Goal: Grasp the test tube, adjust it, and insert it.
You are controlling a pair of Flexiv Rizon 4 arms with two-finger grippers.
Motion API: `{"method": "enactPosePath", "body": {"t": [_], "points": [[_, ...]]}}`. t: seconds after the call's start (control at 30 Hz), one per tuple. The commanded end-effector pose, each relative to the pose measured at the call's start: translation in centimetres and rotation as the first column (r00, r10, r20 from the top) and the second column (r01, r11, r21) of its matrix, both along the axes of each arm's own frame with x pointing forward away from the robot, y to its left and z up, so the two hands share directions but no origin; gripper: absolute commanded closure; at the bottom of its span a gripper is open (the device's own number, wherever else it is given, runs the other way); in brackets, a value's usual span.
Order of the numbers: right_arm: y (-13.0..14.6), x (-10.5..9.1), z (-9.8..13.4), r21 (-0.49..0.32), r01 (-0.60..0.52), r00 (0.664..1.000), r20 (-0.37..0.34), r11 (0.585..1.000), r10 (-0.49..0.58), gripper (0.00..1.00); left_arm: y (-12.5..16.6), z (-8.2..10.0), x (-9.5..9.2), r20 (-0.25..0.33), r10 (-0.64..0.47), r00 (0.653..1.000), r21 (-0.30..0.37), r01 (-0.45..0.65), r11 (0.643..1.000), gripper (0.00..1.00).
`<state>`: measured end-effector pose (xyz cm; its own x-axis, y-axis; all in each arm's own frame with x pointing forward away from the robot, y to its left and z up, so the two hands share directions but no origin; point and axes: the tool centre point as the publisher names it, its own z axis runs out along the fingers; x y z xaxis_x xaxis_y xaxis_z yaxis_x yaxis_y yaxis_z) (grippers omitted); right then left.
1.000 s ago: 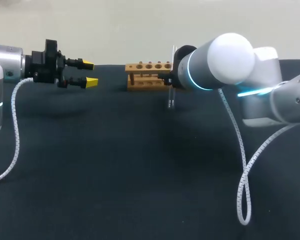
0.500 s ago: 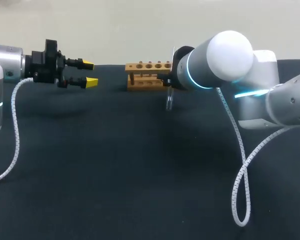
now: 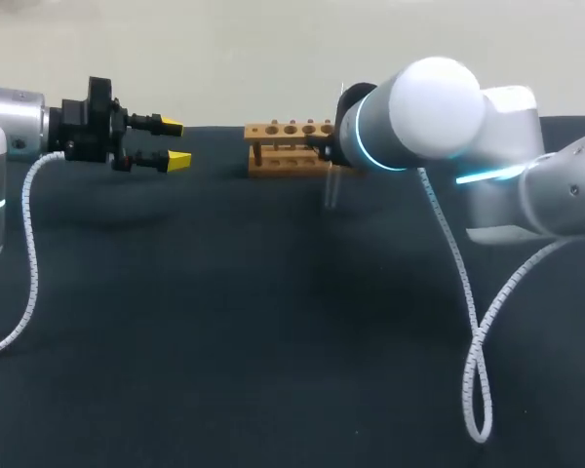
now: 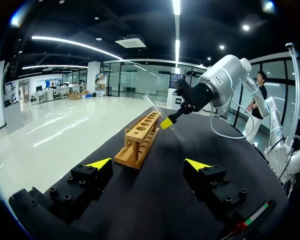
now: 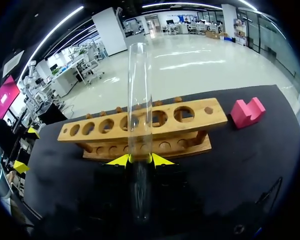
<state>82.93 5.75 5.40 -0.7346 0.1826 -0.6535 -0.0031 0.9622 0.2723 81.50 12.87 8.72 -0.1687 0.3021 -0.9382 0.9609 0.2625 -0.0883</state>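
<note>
Test tube of clear glass point(image 5: 140, 100) is clamped between the right gripper's point(image 5: 140, 160) yellow tips. It now slants where it hung upright a second ago, just before the light wooden six-hole rack point(image 5: 217, 116) near the black worktop's point(image 3: 224, 322) far edge. Adjusting seems under way; insertion is not yet begun. The left gripper point(image 3: 175, 142) hangs spread and empty near the left edge. Count: one tube, one rack, one pink block point(image 5: 248, 112), two grippers.
</note>
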Motion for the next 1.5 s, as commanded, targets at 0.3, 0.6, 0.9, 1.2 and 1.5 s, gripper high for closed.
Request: {"method": "enactPosePath", "body": {"t": [0.3, 0.6, 0.9, 1.2, 1.5], "points": [[-1.0, -2.7, 4.2, -0.036, 0.084, 0.983, 0.166, 0.996, -0.077, 1.00, 0.0, -0.1, -0.1, 0.005, 0.002, 1.000, -0.003, -0.002, 1.000, 0.00], [-1.5, -4.0, 6.0, -0.041, 0.093, 0.969, 0.232, 0.995, -0.081, 1.00, 0.0, -0.1, -0.1, 0.005, 0.002, 1.000, -0.003, -0.002, 1.000, 0.00], [-2.2, -5.4, 7.3, -0.050, 0.115, 0.942, 0.321, 0.992, -0.093, 1.00, 0.0, -0.1, -0.1, 0.005, 0.002, 1.000, -0.003, -0.002, 1.000, 0.00], [-2.7, -6.4, 7.9, -0.040, 0.127, 0.925, 0.366, 0.991, -0.104, 1.00, 0.0, -0.1, -0.1, 0.005, 0.002, 1.000, -0.003, -0.002, 1.000, 0.00], [-2.9, -6.4, 7.9, -0.027, 0.123, 0.926, 0.362, 0.992, -0.105, 1.00, 0.0, -0.1, -0.1, 0.005, 0.002, 1.000, -0.003, -0.002, 1.000, 0.00]]}}
